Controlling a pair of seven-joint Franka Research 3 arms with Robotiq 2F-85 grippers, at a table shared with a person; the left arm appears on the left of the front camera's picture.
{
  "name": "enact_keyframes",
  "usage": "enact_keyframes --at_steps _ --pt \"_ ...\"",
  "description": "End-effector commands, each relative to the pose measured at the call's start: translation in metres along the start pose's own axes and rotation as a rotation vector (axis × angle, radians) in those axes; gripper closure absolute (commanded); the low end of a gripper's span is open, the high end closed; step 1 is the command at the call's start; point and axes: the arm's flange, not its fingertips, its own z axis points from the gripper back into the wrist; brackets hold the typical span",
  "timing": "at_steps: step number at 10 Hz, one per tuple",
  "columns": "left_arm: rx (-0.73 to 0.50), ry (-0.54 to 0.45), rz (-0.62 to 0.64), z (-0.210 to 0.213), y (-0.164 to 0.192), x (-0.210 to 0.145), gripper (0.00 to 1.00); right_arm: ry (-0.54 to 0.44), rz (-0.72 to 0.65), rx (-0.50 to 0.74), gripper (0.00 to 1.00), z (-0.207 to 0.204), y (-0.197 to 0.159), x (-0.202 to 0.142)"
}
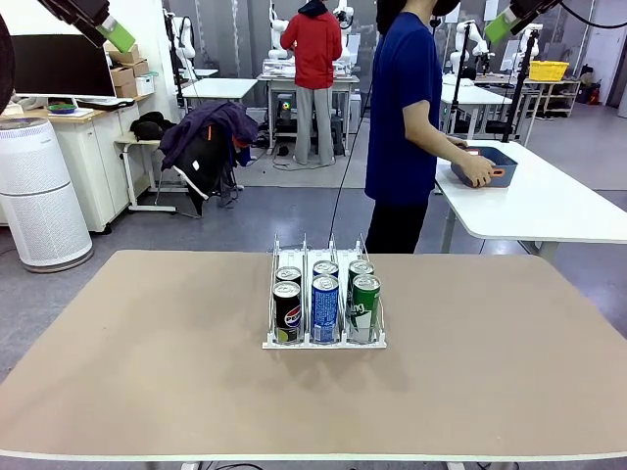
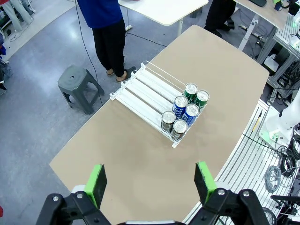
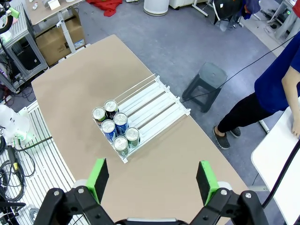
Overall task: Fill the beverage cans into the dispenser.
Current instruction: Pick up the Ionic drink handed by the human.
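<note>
**Arms wait for more cans**

The table [image 1: 147,372] has no loose cans on it. A person [image 1: 407,117] at 1 o'clock has a hand on a blue tub [image 1: 485,162], maybe to fetch more. The rack [image 2: 145,91] sits mid-table. The left gripper [image 2: 150,180] and right gripper [image 3: 153,180] hang high, wide open and empty. Six cans [image 1: 324,306] fill the rack's front. Next, I think, a can must come within reach. The wrist views show free lanes behind the cans. The front view shows the tub.
</note>
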Motion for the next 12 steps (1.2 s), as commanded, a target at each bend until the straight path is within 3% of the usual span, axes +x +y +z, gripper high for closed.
enact_keyframes --at_steps 1,12 --pt "-0.001 0.001 0.001 -0.0005 0.0001 -0.0004 0.00 0.000 0.001 0.000 0.00 0.0000 0.0004 0.0003" --pt "-0.001 0.001 0.001 -0.0005 0.0001 -0.0004 0.00 0.000 0.001 0.000 0.00 0.0000 0.0004 0.0003"
